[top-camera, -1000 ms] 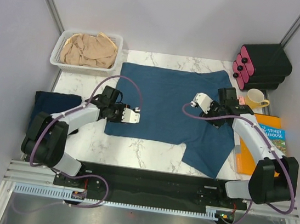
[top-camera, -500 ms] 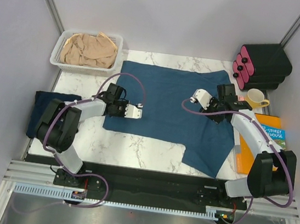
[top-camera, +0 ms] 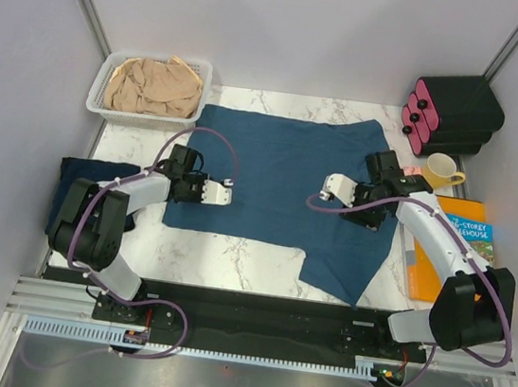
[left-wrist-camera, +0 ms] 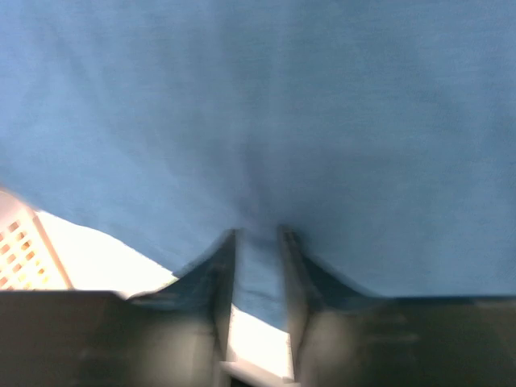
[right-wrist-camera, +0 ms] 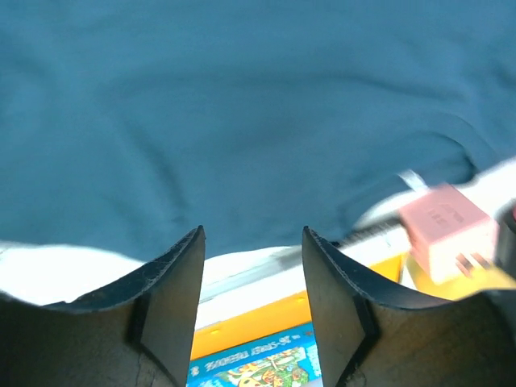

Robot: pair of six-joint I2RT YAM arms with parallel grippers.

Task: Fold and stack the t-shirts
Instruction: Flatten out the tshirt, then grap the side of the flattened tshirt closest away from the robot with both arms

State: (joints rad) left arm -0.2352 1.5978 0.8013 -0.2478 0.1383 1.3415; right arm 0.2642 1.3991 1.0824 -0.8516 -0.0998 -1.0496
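The teal-blue t-shirt (top-camera: 281, 173) lies spread across the marble table, with one corner hanging toward the front right. My left gripper (top-camera: 224, 192) sits at its left hem, partly open around a strip of the blue fabric (left-wrist-camera: 256, 266) that tents up between the narrow jaws. My right gripper (top-camera: 333, 186) hovers over the shirt's right side, open with nothing between its fingers (right-wrist-camera: 181, 282). The shirt's edge (right-wrist-camera: 242, 161) lies just beyond them. A dark navy t-shirt (top-camera: 88, 185) rests at the table's left edge. The beige-tan t-shirt (top-camera: 154, 87) is bunched in the white basket (top-camera: 95, 96).
A yellow mug (top-camera: 442, 168) and a small pink block (right-wrist-camera: 443, 230) stand at the right. An orange-and-blue book (top-camera: 458, 244) lies along the right edge. A black box with pink drawers (top-camera: 451, 114) sits at the back right. Grey walls close in both sides.
My left gripper moved left and the shirt's left hem went with it. The right gripper shifted a little toward the front, and the shirt's front right corner slid left.
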